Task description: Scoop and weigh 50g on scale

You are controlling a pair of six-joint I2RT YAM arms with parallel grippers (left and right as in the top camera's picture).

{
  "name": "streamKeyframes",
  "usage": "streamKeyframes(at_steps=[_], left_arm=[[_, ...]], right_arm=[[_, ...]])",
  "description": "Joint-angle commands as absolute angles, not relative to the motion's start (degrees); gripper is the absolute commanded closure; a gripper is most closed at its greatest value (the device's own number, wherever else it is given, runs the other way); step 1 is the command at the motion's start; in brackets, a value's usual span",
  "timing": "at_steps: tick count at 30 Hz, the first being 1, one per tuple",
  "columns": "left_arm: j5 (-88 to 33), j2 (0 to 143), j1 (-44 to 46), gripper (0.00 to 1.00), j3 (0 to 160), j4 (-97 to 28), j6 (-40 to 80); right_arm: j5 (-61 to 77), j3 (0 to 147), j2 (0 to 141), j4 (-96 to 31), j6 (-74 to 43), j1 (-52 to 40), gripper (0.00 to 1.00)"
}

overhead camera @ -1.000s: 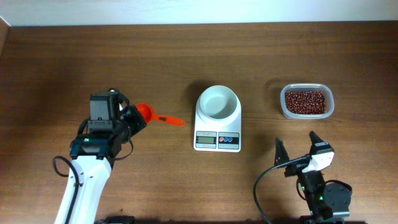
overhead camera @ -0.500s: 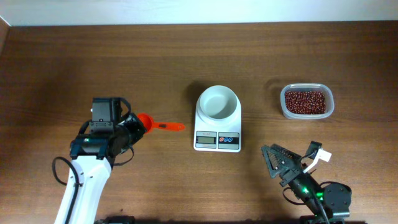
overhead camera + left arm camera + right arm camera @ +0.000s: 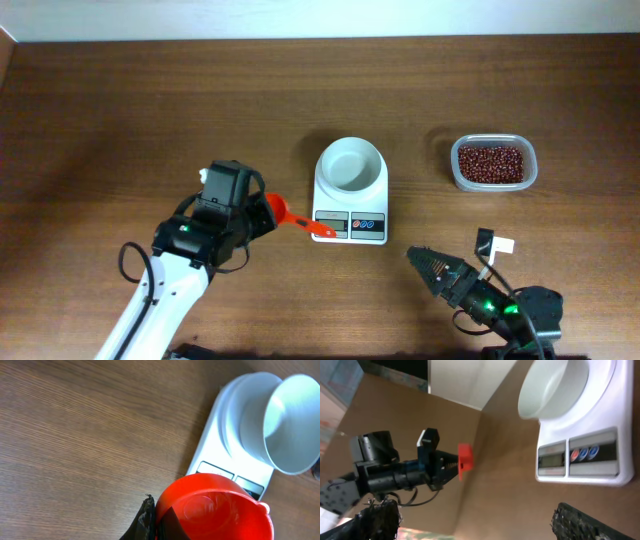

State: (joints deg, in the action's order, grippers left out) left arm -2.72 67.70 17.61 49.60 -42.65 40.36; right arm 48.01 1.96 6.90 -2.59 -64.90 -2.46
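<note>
The left gripper is clamped tight on the bowl end of an orange-red scoop. The scoop's handle slants to the right and toward the near edge, and its tip overlaps the front-left corner of the scale, just beside the display. From the left wrist the scoop's cup fills the lower frame, with one dark finger at its left. The scale's white bowl sits on top with nothing in it.

The right gripper has its jaws spread wide and holds nothing. It is held well above the table and points left, in front of the scale's right corner and apart from it.

The beans lie heaped in a clear tub to the right of the scale, with a strip of bare wood between the two. More bare wood stretches left of the left arm and behind the scale.

The left arm rises from the near-left edge and slants toward the scale. The right arm crouches at the near-right edge, with a green light showing. The table is dark brown wood, and a pale wall runs along its far edge.
</note>
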Motion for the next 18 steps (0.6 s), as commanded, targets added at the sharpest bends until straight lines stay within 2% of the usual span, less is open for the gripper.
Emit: streamKeyframes(at_steps=[1, 5, 8, 10, 14, 18], left_arm=[[-1.7, 67.2, 19.5, 1.00, 49.8, -42.5, 40.7], [-4.8, 67.2, 20.8, 1.00, 49.8, -42.6, 40.8], [-5.3, 67.2, 20.8, 1.00, 49.8, -42.6, 42.0], [-5.3, 67.2, 20.8, 1.00, 49.8, -42.5, 43.3], [-5.4, 67.2, 20.8, 1.00, 49.8, -42.6, 43.3], [-6.8, 67.2, 20.8, 1.00, 49.8, -42.9, 43.3]], right_arm=[[53.8, 3.7, 10.7, 1.3, -75.8, -3.0, 0.01], [53.5, 3.7, 13.1, 14.7, -79.4, -4.7, 0.01], [39.1, 3.7, 13.1, 16.7, -80.1, -8.4, 0.02], [34.9, 3.7, 14.2, 16.3, -68.8, -12.7, 0.01], [34.4, 4.2, 24.3, 14.3, -66.2, -20.0, 0.01], [34.4, 12.8, 44.2, 15.1, -66.2, -29.7, 0.01]])
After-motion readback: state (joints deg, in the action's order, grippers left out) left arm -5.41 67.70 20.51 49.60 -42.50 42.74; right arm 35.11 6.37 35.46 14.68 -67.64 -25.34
